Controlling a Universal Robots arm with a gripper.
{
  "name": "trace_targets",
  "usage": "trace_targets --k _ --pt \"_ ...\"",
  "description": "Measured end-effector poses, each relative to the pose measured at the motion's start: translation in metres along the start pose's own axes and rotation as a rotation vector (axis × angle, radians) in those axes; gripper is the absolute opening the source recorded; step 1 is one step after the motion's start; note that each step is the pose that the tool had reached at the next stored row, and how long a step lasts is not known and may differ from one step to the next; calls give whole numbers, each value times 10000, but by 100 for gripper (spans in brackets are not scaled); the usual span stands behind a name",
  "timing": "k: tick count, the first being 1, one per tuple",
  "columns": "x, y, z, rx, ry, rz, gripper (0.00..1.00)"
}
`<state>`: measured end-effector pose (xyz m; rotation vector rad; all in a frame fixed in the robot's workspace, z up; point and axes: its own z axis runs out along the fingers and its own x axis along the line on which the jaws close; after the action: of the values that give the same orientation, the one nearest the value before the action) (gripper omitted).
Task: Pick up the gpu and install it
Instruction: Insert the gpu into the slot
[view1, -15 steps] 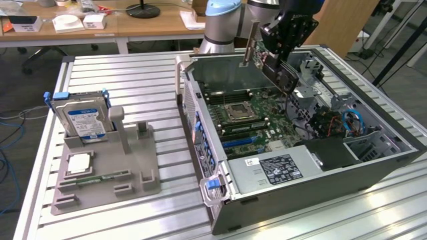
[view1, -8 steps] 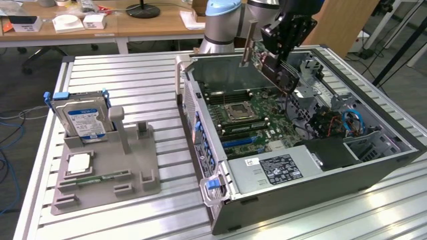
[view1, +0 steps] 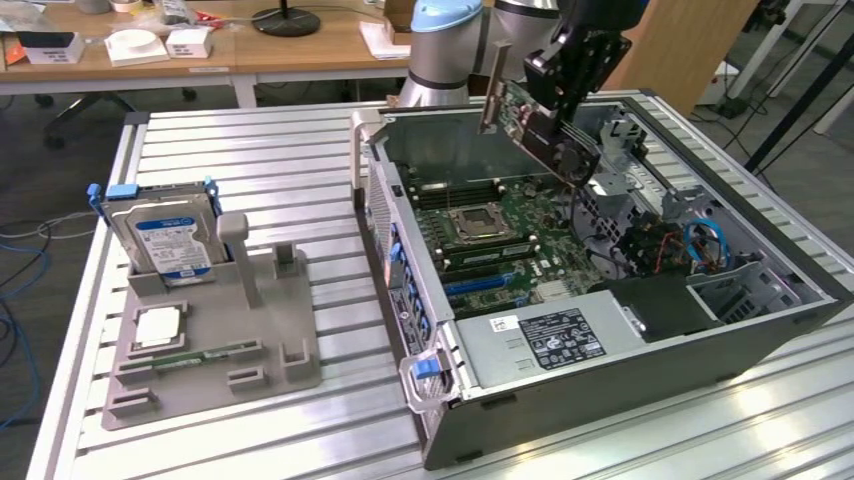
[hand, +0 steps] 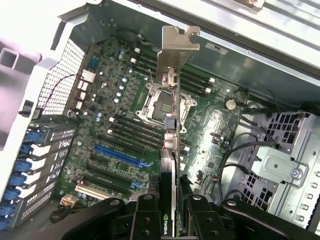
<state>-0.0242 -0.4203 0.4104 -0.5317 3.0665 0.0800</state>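
Above the open computer case (view1: 627, 375), the end effector (view1: 558, 112) is clamped on the gpu (view1: 534, 135), clear of the motherboard (view1: 534, 215); it looks light, stiff yet fragile, best pinched by its board edges.

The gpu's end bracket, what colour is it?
Plain silver metal. The bracket on the gpu shows best in the wrist view.
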Motion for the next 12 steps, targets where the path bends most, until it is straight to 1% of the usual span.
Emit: trace_targets --k 12 --pt "0 0 4 -35 42 -939 26"
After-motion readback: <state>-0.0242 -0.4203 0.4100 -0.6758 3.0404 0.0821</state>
